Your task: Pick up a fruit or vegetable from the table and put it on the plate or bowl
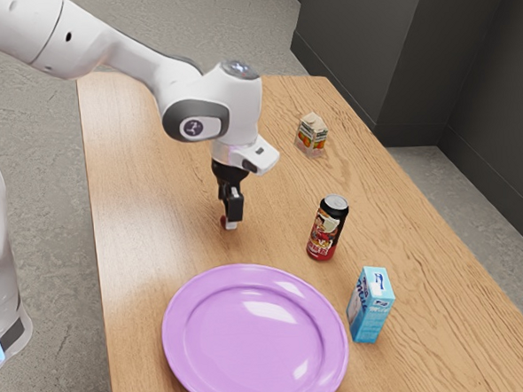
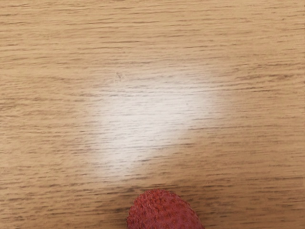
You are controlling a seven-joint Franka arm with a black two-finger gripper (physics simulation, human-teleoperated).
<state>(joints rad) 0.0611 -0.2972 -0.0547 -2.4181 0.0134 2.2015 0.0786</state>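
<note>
The gripper (image 1: pixel 231 217) stood at the strawberry (image 2: pixel 164 210) on open table (image 1: pixel 138 212), near the plate's (image 1: pixel 252 339) rim; I could not tell its grip.

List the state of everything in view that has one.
hand: lowered, tip at the strawberry
strawberry: under the hand, not on the plate
plate: empty
can: upright
blue carton: upright
small carton: upright
</note>
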